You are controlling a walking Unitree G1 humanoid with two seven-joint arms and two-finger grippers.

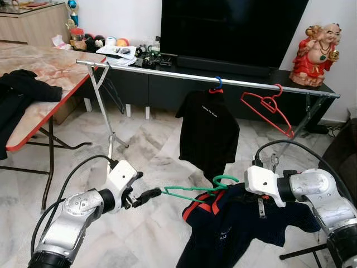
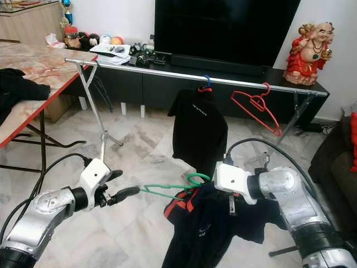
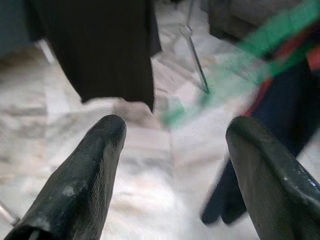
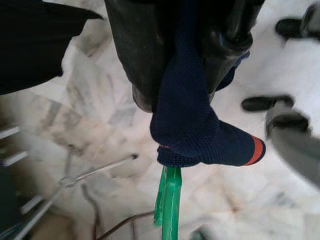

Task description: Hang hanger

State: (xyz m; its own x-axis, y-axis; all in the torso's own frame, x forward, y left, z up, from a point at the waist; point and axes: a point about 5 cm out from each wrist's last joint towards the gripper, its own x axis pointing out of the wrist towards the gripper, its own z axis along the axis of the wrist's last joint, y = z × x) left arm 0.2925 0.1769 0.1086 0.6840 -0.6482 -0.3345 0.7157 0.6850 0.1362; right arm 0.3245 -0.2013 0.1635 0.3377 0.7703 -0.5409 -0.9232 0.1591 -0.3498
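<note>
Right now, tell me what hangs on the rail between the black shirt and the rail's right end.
In the left eye view, an empty red hanger hangs on the rail, right of the black shirt.

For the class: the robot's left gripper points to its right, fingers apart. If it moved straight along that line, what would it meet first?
Most likely the near end of the green hanger, just ahead of the left gripper, with the navy shirt on it. Depth is unclear in the blurred left wrist view, so the hanger may sit slightly off the line.

A shirt (image 1: 207, 131) and a bare hanger (image 1: 268, 111) (to its right) were hung on the rail (image 1: 167, 72); a table (image 1: 39, 84) was set left.
</note>
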